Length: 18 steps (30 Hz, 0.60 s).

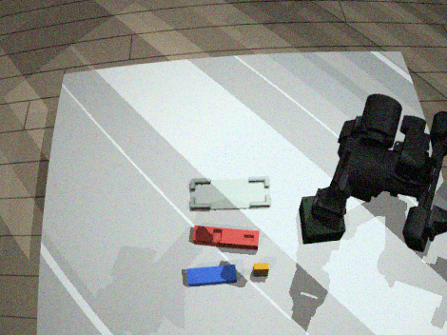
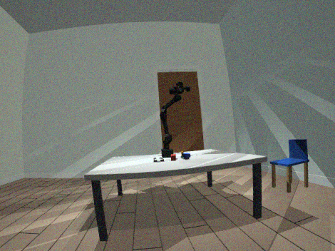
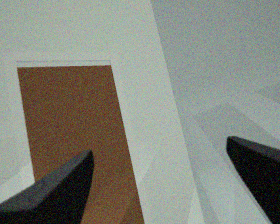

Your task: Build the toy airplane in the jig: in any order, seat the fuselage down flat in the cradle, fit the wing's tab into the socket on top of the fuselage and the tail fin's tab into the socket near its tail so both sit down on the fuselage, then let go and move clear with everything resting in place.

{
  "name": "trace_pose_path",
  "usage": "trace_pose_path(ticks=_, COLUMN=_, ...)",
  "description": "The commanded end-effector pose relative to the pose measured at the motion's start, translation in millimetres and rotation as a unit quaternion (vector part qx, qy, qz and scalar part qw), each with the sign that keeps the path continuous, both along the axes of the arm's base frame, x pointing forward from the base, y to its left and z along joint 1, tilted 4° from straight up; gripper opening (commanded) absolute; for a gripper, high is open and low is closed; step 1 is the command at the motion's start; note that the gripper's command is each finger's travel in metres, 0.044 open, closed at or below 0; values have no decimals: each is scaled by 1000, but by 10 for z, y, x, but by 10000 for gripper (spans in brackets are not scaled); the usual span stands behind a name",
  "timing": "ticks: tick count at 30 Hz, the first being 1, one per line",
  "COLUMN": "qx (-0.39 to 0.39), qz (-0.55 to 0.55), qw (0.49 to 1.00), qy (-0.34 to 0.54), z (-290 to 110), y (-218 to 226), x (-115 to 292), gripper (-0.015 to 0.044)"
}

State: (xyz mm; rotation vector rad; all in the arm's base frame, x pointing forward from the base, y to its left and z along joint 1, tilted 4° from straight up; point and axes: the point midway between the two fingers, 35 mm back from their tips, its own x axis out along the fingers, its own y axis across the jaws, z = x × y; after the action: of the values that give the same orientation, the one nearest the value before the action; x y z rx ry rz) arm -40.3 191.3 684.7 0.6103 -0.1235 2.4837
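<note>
A: Gripper (image 3: 160, 175) state?

B: Spread wide, nothing between the fingers. Wrist view shows only a brown door (image 3: 70, 130) and grey wall past the tips, so it's pointed out into the room, not down at the table.

A: Where's the arm?

B: The arm (image 2: 167, 115) is raised high above its base (image 1: 314, 229), well up off the work. Exterior view has the gripper at the very top, far from every part.

A: Parts?

B: All loose on the white table (image 1: 119, 167). Jig cradle (image 1: 230, 193) is vacant, grey plate with corner brackets. Red fuselage (image 1: 226, 237) lies flat just in front of it, apart from it, two dark sockets visible on its top face. Blue wing (image 1: 211, 274) is beyond that, not touching the fuselage. Small orange tail fin (image 1: 261, 267) sits just beside the wing, also apart.

A: Progress then?

B: None that I can see. Fuselage not seated, wing not fitted, fin not fitted. All three placements plus release and retreat are left.

A: First move?

B: My guess: fuselage first, since both tabs need its sockets. Arm has to come down and reorient over it.
</note>
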Motion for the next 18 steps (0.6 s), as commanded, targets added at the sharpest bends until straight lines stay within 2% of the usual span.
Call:
trace_pose_path(ticks=1, qx=0, qz=0, qw=1000, qy=0, z=0, y=0, x=0, gripper=426)
trace_pose_path(ticks=4, qx=-11, qz=-22, qw=1000, qy=20, z=-22, y=131, x=147, gripper=440)
trace_pose_path(ticks=11, qx=-66, qz=-136, qw=982, qy=110, z=-245, y=664, x=943, gripper=440)
trace_pose_path(ticks=18, qx=-109, qz=-245, qw=947, qy=178, z=-577, y=918, x=1740, gripper=440)
